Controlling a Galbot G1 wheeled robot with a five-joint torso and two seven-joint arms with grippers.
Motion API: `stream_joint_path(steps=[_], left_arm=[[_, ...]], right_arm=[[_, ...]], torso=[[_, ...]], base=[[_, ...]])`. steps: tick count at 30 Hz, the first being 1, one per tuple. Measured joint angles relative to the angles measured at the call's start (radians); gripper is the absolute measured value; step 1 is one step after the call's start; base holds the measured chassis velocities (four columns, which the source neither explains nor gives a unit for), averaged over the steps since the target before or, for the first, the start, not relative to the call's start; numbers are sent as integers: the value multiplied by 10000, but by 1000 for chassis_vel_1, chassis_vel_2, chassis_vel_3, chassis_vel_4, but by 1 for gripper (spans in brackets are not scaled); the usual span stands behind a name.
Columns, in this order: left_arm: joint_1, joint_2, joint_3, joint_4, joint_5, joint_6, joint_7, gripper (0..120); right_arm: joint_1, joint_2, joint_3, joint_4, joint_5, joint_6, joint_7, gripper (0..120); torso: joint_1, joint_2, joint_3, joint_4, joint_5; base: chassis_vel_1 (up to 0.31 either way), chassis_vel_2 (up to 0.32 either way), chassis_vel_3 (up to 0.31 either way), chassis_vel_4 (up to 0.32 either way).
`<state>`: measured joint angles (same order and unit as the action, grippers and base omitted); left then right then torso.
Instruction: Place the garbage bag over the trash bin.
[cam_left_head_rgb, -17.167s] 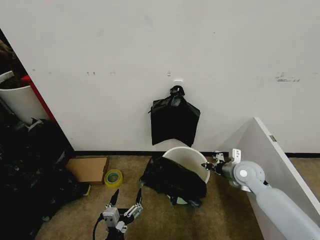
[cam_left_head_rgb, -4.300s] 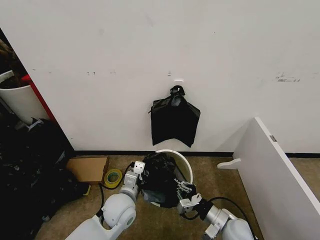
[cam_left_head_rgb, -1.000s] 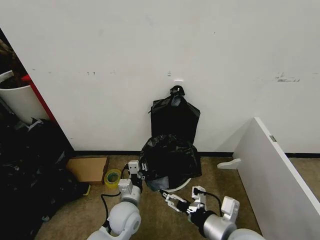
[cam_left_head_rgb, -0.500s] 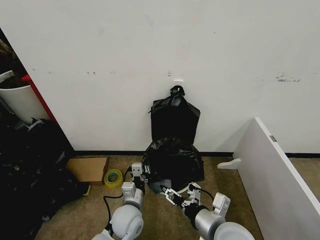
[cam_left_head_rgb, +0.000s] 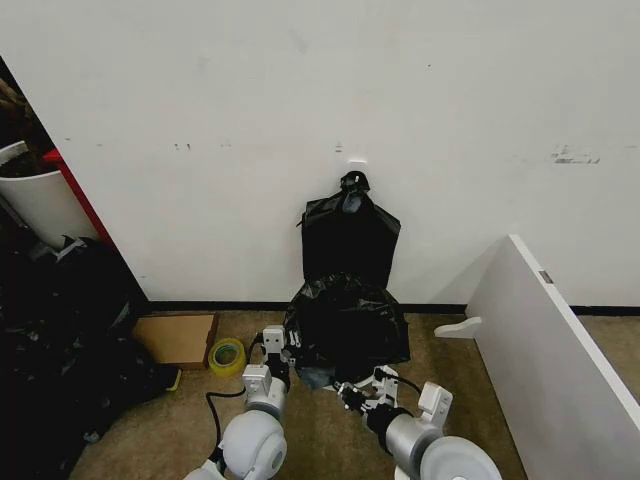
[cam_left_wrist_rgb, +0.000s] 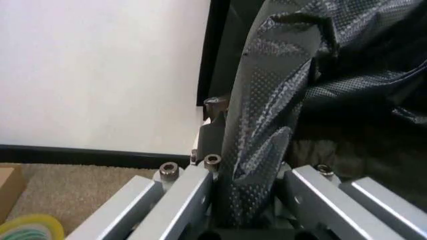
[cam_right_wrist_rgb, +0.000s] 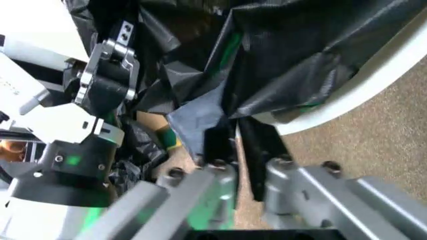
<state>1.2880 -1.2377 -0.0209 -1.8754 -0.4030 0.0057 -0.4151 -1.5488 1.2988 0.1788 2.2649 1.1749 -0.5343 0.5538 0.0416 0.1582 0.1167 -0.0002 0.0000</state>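
Note:
The glossy black garbage bag (cam_left_head_rgb: 345, 320) hangs draped over the trash bin against the wall, hiding it in the head view. A curve of the bin's white rim (cam_right_wrist_rgb: 353, 100) peeks out under the plastic in the right wrist view. My left gripper (cam_left_head_rgb: 278, 352) is at the bag's left side, and the left wrist view shows it (cam_left_wrist_rgb: 248, 200) shut on a fold of the bag (cam_left_wrist_rgb: 267, 125). My right gripper (cam_left_head_rgb: 352, 393) is at the bag's front lower edge, where it (cam_right_wrist_rgb: 233, 145) is shut on a flap of the bag (cam_right_wrist_rgb: 280, 60).
A flat black bag (cam_left_head_rgb: 350, 240) hangs on the wall just above. A cardboard box (cam_left_head_rgb: 178, 338) and a yellow tape roll (cam_left_head_rgb: 227, 356) lie on the floor to the left. A white panel (cam_left_head_rgb: 555, 340) slants at the right; dark clutter (cam_left_head_rgb: 60, 340) and a large white container (cam_left_head_rgb: 40, 200) fill the left.
The bag, which once lay partly across the bin's top, now covers it. In the last second its front edge came down over the white rim, and the right gripper moved in closer to the bin.

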Motion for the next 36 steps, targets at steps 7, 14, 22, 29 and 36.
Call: stream_joint_path(steps=[7,14,22,29,36], left_arm=[[-104,-47,17,73,-344,-13,-136,0],[-287,-170,-183,9,-1318,35,-524,0],[-296,0,-381,-449,-2380,458,-797,0],[-319,226,-594,-1009,-3743,1056,-1150,0],[-326,276,-643,-956,-3474,907,-1122,0]], right_arm=[[-238,-225,-148,116,-551,12,-273,0],[-889,-716,-616,67,-1381,35,-495,0],[-616,-573,-602,-952,-1916,255,-533,0],[-151,-455,-310,-1801,-2008,358,-619,0],[-357,-623,-184,-1614,-2124,502,-784,0]], torso=[[0,0,0,0,0],[0,0,-1,-1,-1],[0,0,-1,0,-1],[0,0,-1,-1,1],[0,0,-1,-1,1]], base=[[0,0,0,0],[0,0,0,0],[0,0,0,0],[0,0,0,0],[0,0,0,0]])
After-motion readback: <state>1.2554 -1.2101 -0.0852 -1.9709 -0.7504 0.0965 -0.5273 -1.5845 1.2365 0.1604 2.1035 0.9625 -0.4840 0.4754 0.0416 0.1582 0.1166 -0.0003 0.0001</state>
